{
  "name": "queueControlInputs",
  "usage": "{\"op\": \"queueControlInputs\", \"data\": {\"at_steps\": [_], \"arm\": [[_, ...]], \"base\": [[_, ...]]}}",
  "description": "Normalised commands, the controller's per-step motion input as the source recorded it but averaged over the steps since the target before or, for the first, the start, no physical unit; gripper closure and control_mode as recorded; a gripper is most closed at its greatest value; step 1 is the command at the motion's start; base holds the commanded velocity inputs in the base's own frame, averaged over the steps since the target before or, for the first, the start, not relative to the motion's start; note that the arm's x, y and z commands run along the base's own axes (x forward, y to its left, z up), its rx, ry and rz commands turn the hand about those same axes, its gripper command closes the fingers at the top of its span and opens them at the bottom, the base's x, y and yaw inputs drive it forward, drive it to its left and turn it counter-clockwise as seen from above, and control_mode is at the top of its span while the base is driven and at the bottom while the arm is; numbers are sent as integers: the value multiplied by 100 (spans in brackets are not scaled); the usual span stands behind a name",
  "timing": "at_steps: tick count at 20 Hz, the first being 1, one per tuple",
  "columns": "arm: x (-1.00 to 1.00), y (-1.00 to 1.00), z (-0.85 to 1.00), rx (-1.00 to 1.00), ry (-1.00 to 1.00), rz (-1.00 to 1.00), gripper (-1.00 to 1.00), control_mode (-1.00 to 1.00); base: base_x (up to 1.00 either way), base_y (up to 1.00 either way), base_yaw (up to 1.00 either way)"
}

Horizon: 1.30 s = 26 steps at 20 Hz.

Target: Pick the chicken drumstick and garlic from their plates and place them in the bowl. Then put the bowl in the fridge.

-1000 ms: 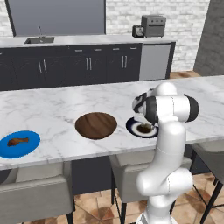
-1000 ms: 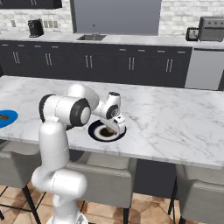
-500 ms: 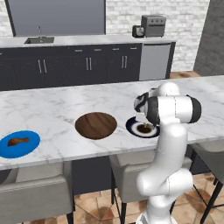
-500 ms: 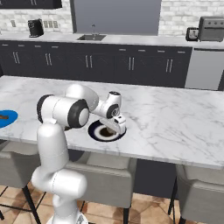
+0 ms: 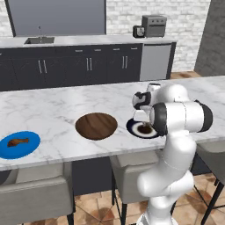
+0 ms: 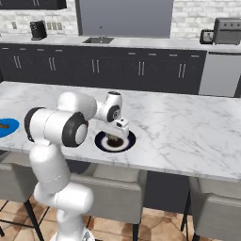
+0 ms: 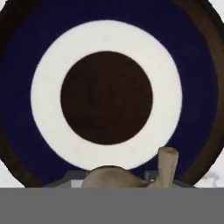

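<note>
The garlic [image 7: 114,177], a pale tan bulb with a stubby stem, lies right between my fingertips in the hand view, just over the dark navy plate [image 7: 105,41] with its pale ring. My gripper [image 5: 143,125] [image 6: 116,138] points down onto that plate [image 5: 134,128] [image 6: 126,141] and is shut on the garlic. The brown wooden bowl [image 5: 96,125] sits left of it on the counter. Far left, the chicken drumstick [image 5: 17,141] lies on the bright blue plate [image 5: 30,147] [image 6: 12,127]. The fridge is out of view.
The things stand on a long white marble island [image 5: 52,105] with grey stools [image 5: 39,195] along its near edge. Behind it run dark cabinets with a sink [image 5: 40,40], a toaster oven [image 5: 154,25] and a coffee machine [image 6: 38,30].
The fingers have closed in on the garlic over the navy plate. The arm has clearly moved, and the bowl and both plates stay where they were.
</note>
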Motion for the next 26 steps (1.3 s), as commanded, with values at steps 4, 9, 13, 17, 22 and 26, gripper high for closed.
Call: {"op": "queueControlInputs", "data": {"at_steps": [4,9,13,17,22,26], "arm": [[-37,45,50,0,0,21,100,-100],[-35,54,41,0,0,16,100,-100],[-31,59,36,0,0,15,100,-100],[-28,59,31,0,0,14,100,-100],[-14,60,21,0,0,8,100,-100],[0,66,4,0,0,5,100,-100]], "base": [[0,0,0],[0,0,0],[0,0,0],[0,0,0],[0,0,0],[0,0,0]]}}
